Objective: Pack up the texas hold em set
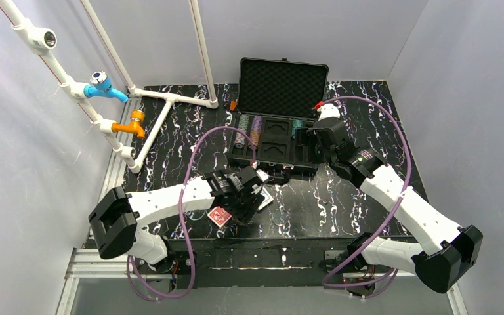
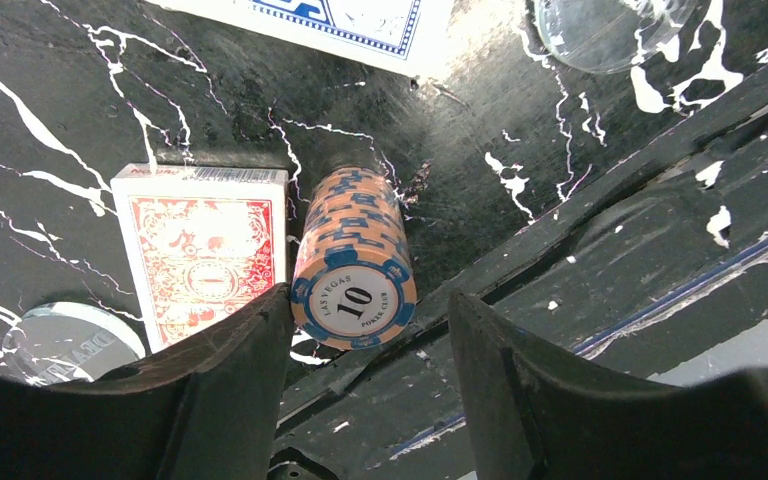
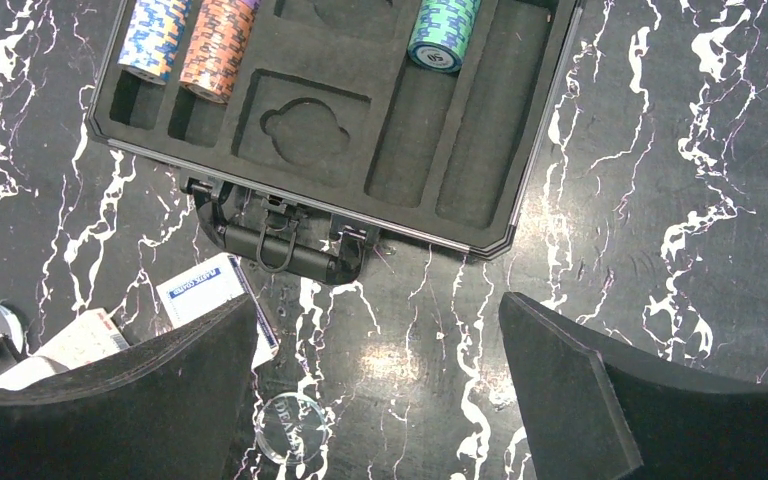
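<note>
The black briefcase lies open at the back of the table, with its foam tray and handle in the right wrist view. Chip stacks lie in its slots: blue-yellow, green, orange, purple and teal. My left gripper is open and low over the table, with an orange-and-blue "10" chip stack standing upright between the fingertips, close to the left finger. The red-backed deck lies just left of that stack. The blue-backed deck lies beyond it. My right gripper is open and empty above the case's front right.
A clear dealer button lies in front of the handle, and another round clear piece lies near the red deck. The table's near edge rail runs right beside the chip stack. A white pipe frame with taps stands at the back left.
</note>
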Robot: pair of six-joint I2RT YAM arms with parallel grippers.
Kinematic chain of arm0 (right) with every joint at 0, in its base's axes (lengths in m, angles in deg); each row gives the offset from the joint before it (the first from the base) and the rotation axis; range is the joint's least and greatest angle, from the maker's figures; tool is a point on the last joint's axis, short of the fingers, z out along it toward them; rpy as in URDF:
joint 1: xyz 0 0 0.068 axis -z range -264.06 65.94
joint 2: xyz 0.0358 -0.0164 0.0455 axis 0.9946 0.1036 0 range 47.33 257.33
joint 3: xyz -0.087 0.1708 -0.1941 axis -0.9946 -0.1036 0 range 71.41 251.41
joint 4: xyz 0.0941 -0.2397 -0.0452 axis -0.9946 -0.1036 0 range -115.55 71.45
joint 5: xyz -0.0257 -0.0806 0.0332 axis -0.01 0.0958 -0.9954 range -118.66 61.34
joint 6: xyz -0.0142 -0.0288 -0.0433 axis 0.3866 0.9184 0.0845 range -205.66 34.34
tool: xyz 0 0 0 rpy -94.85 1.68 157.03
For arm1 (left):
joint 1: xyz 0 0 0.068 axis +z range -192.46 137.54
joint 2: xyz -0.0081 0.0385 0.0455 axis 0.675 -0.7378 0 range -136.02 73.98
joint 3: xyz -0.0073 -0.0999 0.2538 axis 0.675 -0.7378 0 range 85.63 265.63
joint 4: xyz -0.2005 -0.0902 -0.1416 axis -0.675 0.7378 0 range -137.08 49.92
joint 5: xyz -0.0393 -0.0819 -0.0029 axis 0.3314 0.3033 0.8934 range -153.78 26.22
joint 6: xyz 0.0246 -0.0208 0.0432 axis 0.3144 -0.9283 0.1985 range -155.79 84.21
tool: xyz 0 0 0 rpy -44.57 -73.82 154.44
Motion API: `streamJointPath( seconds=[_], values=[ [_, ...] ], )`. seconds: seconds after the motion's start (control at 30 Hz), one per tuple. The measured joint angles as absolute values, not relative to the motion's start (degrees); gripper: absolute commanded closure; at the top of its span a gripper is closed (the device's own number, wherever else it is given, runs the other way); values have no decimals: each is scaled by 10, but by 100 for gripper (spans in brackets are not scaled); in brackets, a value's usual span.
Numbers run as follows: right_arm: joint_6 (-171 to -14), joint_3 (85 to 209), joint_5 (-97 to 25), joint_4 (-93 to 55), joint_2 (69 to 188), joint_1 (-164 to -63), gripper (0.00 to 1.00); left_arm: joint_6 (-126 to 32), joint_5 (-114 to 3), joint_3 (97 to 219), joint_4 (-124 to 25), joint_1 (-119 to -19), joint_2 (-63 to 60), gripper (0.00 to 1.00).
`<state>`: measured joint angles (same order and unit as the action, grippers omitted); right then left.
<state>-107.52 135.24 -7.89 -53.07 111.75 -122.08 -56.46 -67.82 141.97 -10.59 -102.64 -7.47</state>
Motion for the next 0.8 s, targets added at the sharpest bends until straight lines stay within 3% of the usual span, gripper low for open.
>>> streamJointPath(
  seconds=[0.3,0.6,0.8],
  values=[
    [-1064,1352,-79,-531,1111,-1221,2,-568,-679,1407,-111,-1028,-83,51],
    [-1062,1352,-79,-531,1109,-1221,2,-570,-679,1403,-122,-1030,-86,43],
    [-1059,1344,-79,-529,1102,-1221,2,-572,-682,1403,-129,-1031,-93,52]
  ],
)
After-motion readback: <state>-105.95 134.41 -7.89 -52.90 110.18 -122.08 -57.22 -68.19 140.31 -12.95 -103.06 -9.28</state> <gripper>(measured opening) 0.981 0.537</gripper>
